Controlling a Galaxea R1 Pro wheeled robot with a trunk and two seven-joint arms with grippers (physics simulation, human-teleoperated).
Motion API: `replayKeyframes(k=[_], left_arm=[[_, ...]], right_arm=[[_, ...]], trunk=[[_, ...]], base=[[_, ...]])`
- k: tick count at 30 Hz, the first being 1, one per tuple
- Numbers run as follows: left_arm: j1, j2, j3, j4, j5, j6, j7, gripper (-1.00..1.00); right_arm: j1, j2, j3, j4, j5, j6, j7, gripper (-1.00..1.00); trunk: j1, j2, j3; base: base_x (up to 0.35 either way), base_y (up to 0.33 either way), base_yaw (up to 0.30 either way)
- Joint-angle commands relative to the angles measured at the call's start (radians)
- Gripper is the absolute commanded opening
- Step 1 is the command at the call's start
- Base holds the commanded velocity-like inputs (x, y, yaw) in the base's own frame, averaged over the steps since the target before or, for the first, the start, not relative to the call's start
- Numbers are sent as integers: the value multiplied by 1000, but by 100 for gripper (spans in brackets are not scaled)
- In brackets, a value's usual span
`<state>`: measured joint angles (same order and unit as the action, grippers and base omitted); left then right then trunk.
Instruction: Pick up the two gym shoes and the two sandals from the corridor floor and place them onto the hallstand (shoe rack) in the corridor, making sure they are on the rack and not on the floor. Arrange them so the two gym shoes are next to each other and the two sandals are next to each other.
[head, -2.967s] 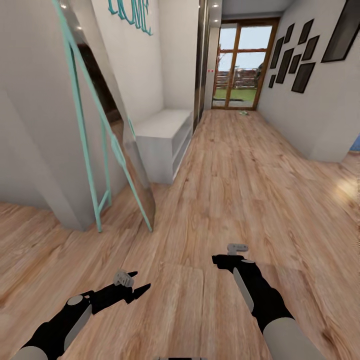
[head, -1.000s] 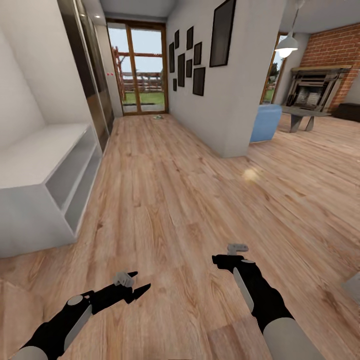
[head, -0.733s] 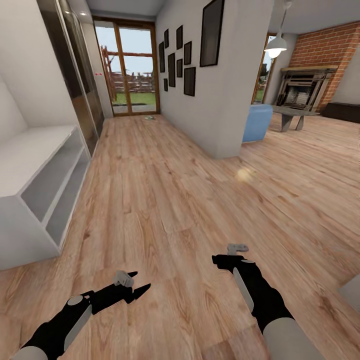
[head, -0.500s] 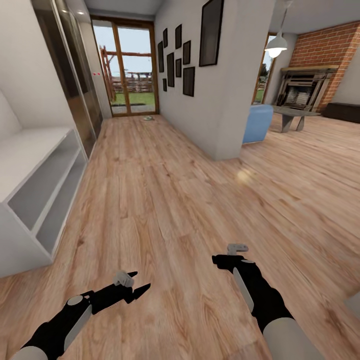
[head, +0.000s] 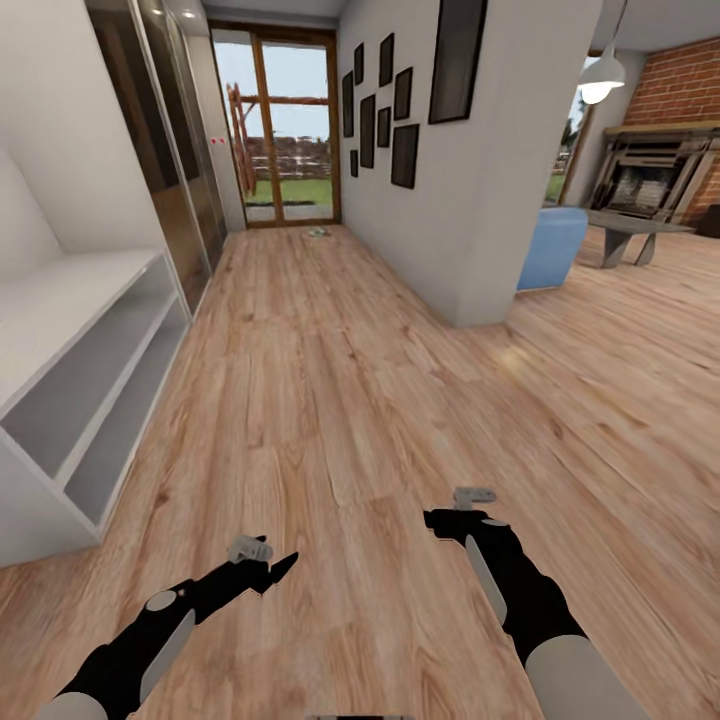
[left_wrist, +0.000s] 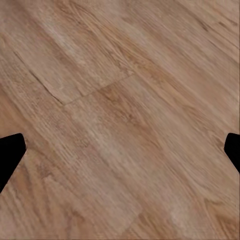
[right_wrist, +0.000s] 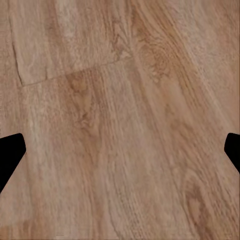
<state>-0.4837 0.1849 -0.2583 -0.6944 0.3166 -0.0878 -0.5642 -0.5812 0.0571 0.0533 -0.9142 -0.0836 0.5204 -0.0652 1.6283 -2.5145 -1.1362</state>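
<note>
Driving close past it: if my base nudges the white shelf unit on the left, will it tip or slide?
The white shelf unit looks long, low and broad-based, so tipping seems unlikely. It stands directly on the smooth wooden floor, so a firm nudge might slide it.

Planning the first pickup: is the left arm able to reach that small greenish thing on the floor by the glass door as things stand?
Probably not: the small greenish thing lies far down the corridor, while the left gripper hangs open close to the robot.
</note>
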Motion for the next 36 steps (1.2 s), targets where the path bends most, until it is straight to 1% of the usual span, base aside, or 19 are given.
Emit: replayKeyframes(k=[1,10,20,25,36], left_arm=[[-1,0,-5,1,6,-5,8,100],[-1,-1,-4,1,7,-5,19,100],[-1,-1,-1,1,7,-5,20,100],[-1,-1,14,1,7,-5,20,100],[-1,-1,17,1,7,-5,20,100]], right_arm=[[0,0,2,-2,-9,4,-7,100],[-1,0,3,-2,-8,4,-7,100],[0,-1,3,-2,-8,4,-7,100],[0,-2,1,-2,-12,4,-6,100],[0,-6,2,0,-8,4,-1,100]], trunk=[[0,0,-2],[0,0,-11],[0,0,-10],[0,0,-10],[0,0,-10]], base=[[347,-63,181],[347,-47,208],[347,-54,249],[347,-65,64],[347,-56,4]])
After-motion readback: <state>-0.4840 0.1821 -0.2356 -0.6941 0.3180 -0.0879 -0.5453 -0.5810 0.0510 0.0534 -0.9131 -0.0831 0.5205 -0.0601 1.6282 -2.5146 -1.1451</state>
